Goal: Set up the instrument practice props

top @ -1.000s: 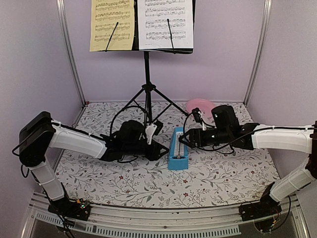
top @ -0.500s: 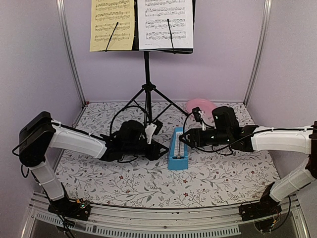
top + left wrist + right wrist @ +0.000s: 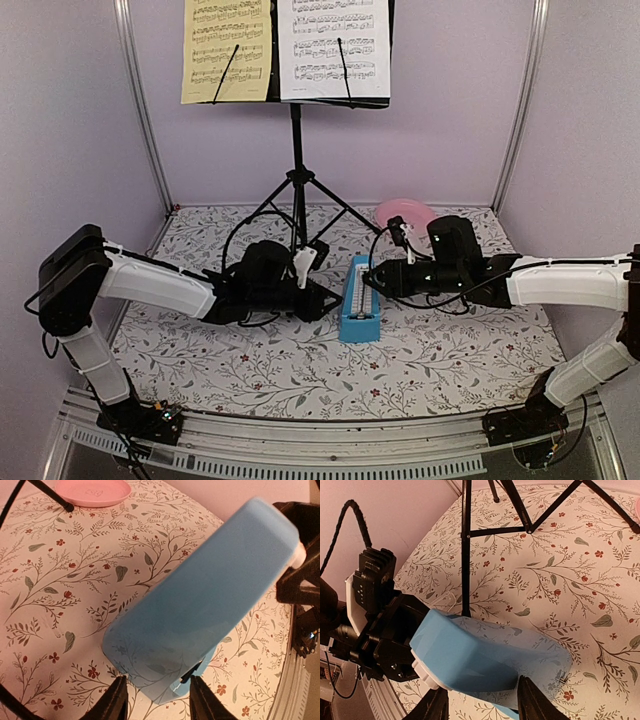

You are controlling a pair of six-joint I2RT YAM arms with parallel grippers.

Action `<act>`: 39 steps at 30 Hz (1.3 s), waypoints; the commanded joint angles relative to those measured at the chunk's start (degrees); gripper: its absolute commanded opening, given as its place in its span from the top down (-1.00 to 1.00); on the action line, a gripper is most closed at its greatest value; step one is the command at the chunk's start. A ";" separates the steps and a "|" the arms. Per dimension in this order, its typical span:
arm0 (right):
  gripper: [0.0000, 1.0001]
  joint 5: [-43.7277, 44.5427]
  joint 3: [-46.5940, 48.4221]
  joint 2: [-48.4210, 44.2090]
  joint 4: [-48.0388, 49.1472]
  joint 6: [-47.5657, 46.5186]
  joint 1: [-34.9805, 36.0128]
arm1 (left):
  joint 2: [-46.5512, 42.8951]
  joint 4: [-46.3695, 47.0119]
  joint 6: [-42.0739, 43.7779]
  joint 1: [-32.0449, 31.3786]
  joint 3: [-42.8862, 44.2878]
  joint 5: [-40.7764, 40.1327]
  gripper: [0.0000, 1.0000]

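Top external: the blue metronome stands upright on the floral table, the left gripper and right gripper each with fingers part open close by it, grip unclear, seemingly to steady it and work its pendulum.

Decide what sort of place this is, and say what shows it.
Probably a robot test booth staged as a music practice corner: a music stand holding sheet music, and a blue metronome between two robot arms on a floral table, with plain lilac walls.
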 commanded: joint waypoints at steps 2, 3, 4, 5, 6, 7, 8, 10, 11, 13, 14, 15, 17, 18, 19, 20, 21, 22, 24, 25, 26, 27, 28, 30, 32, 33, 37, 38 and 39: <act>0.10 2.70 -1.29 -0.53 0.22 -0.60 0.03 | 0.70 1.18 0.47 -0.12 1.14 -0.03 0.13; 0.11 2.76 -1.39 -0.76 0.12 -0.70 0.02 | 0.71 1.25 0.49 -0.13 1.22 0.01 0.13; 0.12 2.71 -1.54 -0.92 0.02 -0.81 0.02 | 0.76 1.18 0.43 -0.06 1.25 0.03 0.13; 0.13 2.75 -1.60 -1.22 -0.25 -0.90 0.02 | 0.84 1.13 0.44 -0.03 1.30 0.01 0.13; 0.14 2.70 -1.78 -1.60 -0.39 -0.98 0.02 | 0.89 1.16 0.43 -0.03 1.33 0.01 0.13; 0.15 2.80 -2.08 -1.89 -0.57 -1.06 0.04 | 0.87 1.13 0.43 -0.03 1.34 -0.03 0.13; 0.15 3.01 -2.47 -2.32 -0.68 -0.96 0.07 | 0.85 1.04 0.45 -0.03 1.34 0.00 0.13; 0.18 3.57 -3.37 -3.10 -0.74 -0.70 0.01 | 0.89 0.81 0.44 -0.04 1.34 -0.03 0.13; 0.20 3.76 -3.88 -3.45 -0.78 -0.53 0.05 | 0.85 0.80 0.38 -0.09 1.27 -0.05 0.13; 0.24 3.90 -4.25 -3.88 -1.05 -0.26 0.05 | 0.82 0.76 0.35 -0.03 1.17 -0.07 0.12; 0.26 3.79 -4.50 -4.12 -1.14 -0.05 0.05 | 0.80 0.88 0.26 -0.03 1.12 -0.02 0.12; 0.27 3.74 -4.85 -4.33 -1.15 0.03 0.03 | 0.76 0.83 0.29 -0.03 1.08 0.06 0.13; 0.26 3.25 -5.50 -5.05 -0.99 0.21 0.03 | 0.73 0.83 0.18 -0.03 1.00 0.06 0.13; 0.22 2.76 -5.85 -5.53 -0.60 0.19 0.02 | 0.65 0.86 0.12 -0.07 0.99 -0.02 0.12; 0.15 1.77 -6.47 -6.33 -0.03 0.07 0.05 | 0.59 0.90 0.04 -0.03 0.90 0.03 0.12; 0.04 0.72 -7.24 -7.06 0.78 -0.08 0.04 | 0.58 0.90 -0.08 -0.04 0.83 -0.01 0.12; -0.07 -0.04 -8.05 -7.83 1.70 -0.27 0.04 | 0.56 0.97 -0.09 -0.05 0.77 -0.01 0.12; -0.14 -0.55 -8.86 -8.58 2.72 -0.24 0.03 | 0.45 0.91 -0.03 -0.08 0.73 0.03 0.11; -0.25 -1.26 -10.13 -9.74 3.82 0.04 0.07 | 0.32 1.00 0.07 -0.03 0.59 0.01 0.10; -0.30 -1.55 -10.54 -10.17 4.14 0.10 0.03 | 0.21 1.00 0.18 -0.03 0.55 -0.06 0.09; -0.36 -1.81 -10.71 -10.43 4.40 0.18 0.03 | 0.17 1.05 0.23 -0.03 0.55 -0.05 0.09; -0.42 -1.95 -10.69 -10.48 4.50 0.29 0.02 | 0.20 1.03 0.27 -0.07 0.53 0.04 0.08; -0.49 -2.00 -10.57 -10.42 4.43 0.48 0.07 | 0.18 0.88 0.25 -0.06 0.62 -0.01 0.08; -0.65 -0.80 -9.68 -10.08 3.32 0.67 0.43 | 0.10 0.80 0.25 -0.03 0.63 0.03 0.06; -0.81 1.02 -8.09 -9.62 1.47 1.37 0.91 | -0.14 0.74 0.10 -0.03 0.46 -0.27 0.03; -0.89 1.45 -7.64 -9.43 1.21 1.60 1.23 | -0.32 0.81 0.02 -0.03 0.27 -0.50 0.01; -0.98 3.69 -6.18 -8.92 0.38 1.82 2.88 | -0.79 1.80 -0.41 -0.06 -0.43 -0.66 -0.02; -0.98 3.93 -5.65 -8.70 -0.04 1.70 3.11 | -0.87 1.63 -0.29 -0.03 -0.35 -0.53 -0.02; -0.98 4.26 -5.18 -8.27 -0.47 1.61 3.22 | -0.95 1.54 -0.15 -0.03 -0.26 -0.49 -0.02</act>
